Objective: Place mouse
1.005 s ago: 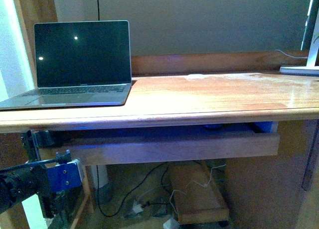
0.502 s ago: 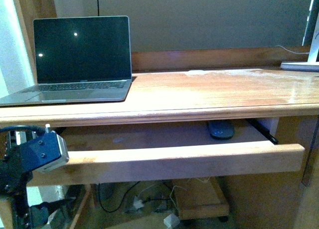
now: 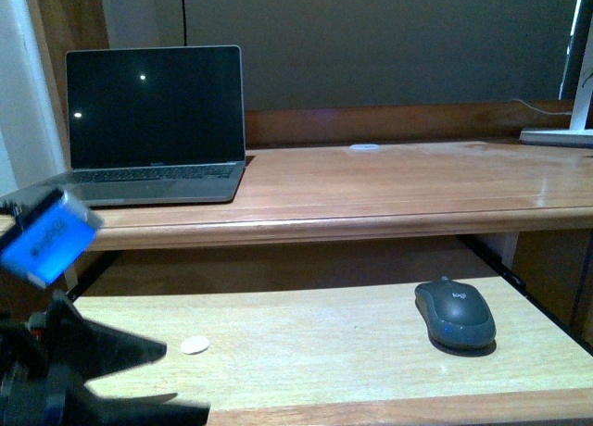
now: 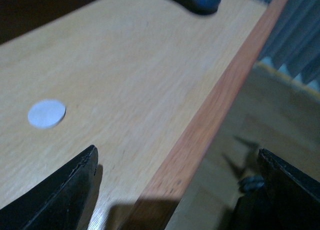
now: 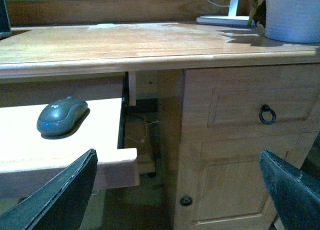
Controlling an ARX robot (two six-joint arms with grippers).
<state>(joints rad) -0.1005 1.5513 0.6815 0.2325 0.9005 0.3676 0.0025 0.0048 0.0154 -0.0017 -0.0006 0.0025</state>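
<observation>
Dark grey oval mouse [image 3: 455, 315] sits at right on pale wooden pull-out shelf [image 3: 306, 343]. Left claw [image 4: 176, 151], right claw [image 5: 177, 154] both spread, empty; left's reach unclear, blurred. Risk: rounded back slips from shallow pinch.

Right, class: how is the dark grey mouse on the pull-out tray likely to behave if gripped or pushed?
The mouse looks like a rigid shell, so it probably keeps its shape when gripped. Its rounded, smooth back may let a grip slip off. It sits flat and low on the smooth tray, so a push would likely slide it, not tip it.
</observation>
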